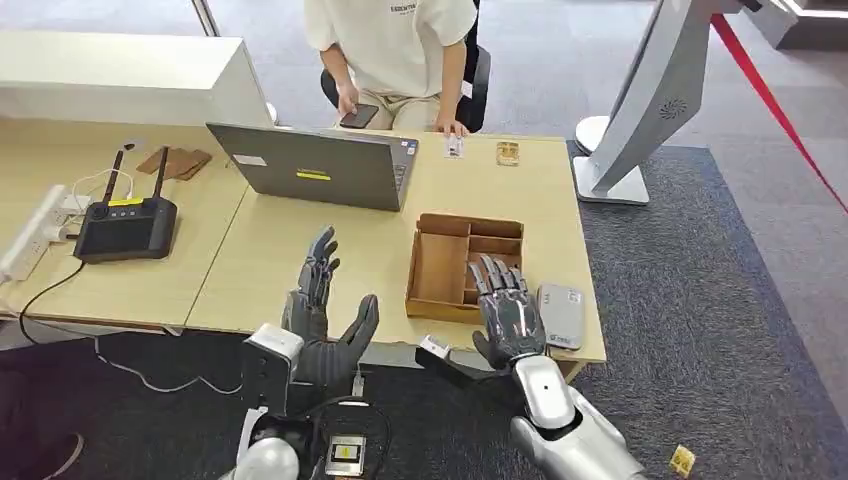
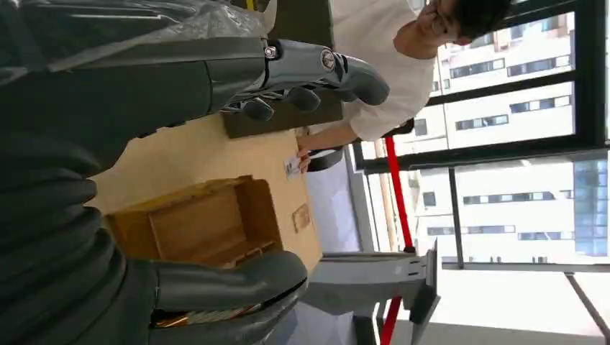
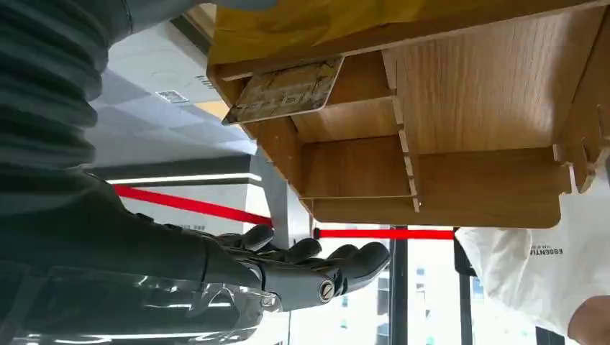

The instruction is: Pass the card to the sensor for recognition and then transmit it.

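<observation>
1. Neither hand has a card, so by my reckoning the job has barely begun.
2. The right hand (image 1: pixel 510 310) hovers flat with fingers spread and nothing in it, over the near edge of the wooden box (image 1: pixel 441 266).
3. The right wrist view shows a card (image 3: pixel 284 92) lying in the box, between that hand's thumb and fingers.
4. The left hand (image 1: pixel 322 318) is raised beside the box, wide open and empty.
5. The grey reader (image 1: pixel 560 315) lies just outside the right hand on the counter (image 1: pixel 300 250).
6. Picking up, scanning and passing the card all remain.
</observation>
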